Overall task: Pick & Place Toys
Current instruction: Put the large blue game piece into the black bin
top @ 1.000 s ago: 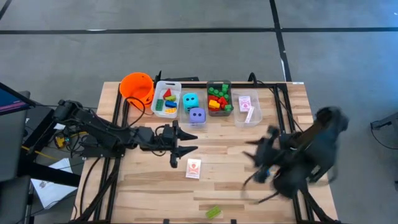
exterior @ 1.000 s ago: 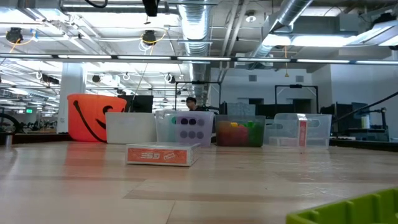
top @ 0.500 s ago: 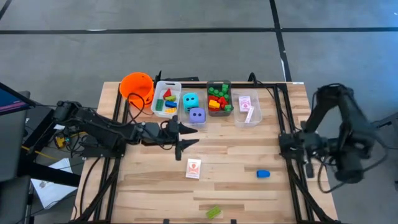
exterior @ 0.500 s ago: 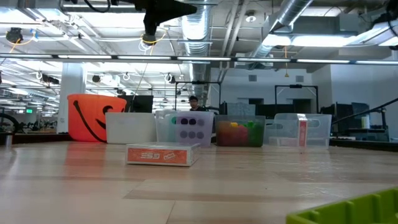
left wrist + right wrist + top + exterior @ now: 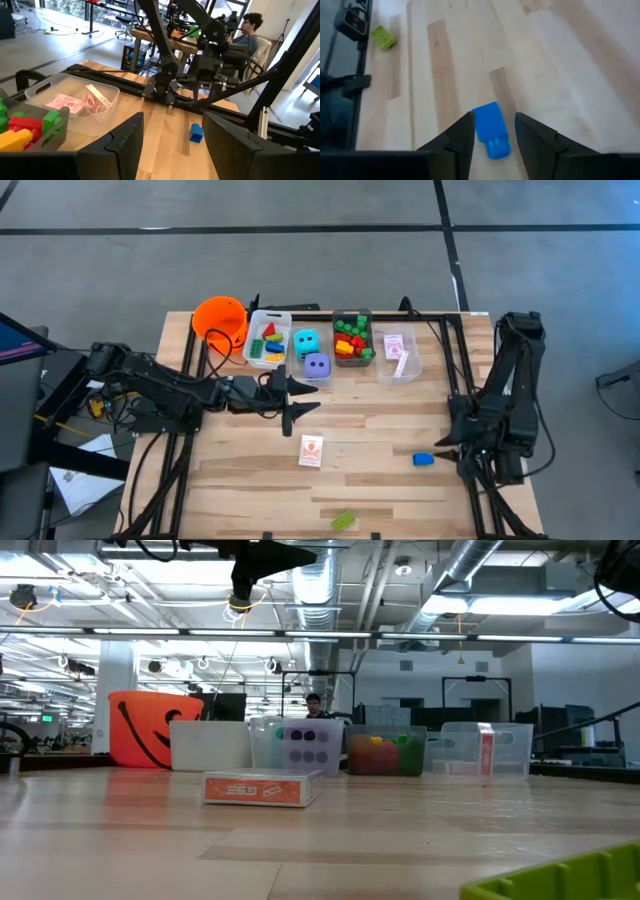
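Right wrist view is showing the right gripper (image 5: 492, 131) hovering, jaws parted and empty, above and just short of the blue brick (image 5: 490, 129) lying on the tabletop (image 5: 560, 55); lowering squarely before clenching should secure it.

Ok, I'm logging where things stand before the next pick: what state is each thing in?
Blue brick: loose on the table, ahead of and below the right gripper's open fingers, not gripped.
Green brick: loose near the front edge.
Card box: lying flat, mid-table.
Left gripper: open, empty, raised by the bins.
Purple die: in its bin.
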Robot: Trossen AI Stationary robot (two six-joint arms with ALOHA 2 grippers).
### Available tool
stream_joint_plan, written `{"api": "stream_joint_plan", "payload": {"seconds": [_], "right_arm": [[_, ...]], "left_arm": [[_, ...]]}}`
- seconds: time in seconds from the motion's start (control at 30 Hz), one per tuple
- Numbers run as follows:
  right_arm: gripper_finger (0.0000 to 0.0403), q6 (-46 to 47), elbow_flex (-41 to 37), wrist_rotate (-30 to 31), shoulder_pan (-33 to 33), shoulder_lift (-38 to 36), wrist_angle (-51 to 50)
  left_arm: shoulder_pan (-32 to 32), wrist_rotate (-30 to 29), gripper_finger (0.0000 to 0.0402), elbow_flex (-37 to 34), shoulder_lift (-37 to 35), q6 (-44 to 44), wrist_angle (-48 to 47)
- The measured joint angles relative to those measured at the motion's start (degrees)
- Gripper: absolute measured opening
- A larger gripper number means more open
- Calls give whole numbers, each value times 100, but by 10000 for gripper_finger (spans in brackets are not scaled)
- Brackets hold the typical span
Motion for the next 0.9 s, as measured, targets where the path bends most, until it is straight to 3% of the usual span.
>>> {"api": "stream_joint_plan", "payload": {"seconds": [0.2,0.47,0.67,0.9], "right_arm": [[157,-279,-235,-141,-37,236,784],[257,-292,-235,-364,-424,410,1011],[305,-1358,-235,-973,-1031,647,1179],[315,-2535,-235,-1249,-1655,749,1607]], "left_arm": [[-7,-2,195,0,0,-13,-11],[-7,0,195,0,0,-15,-59],[-7,0,195,0,0,-15,-183],[-11,0,195,0,0,-17,-265]]}}
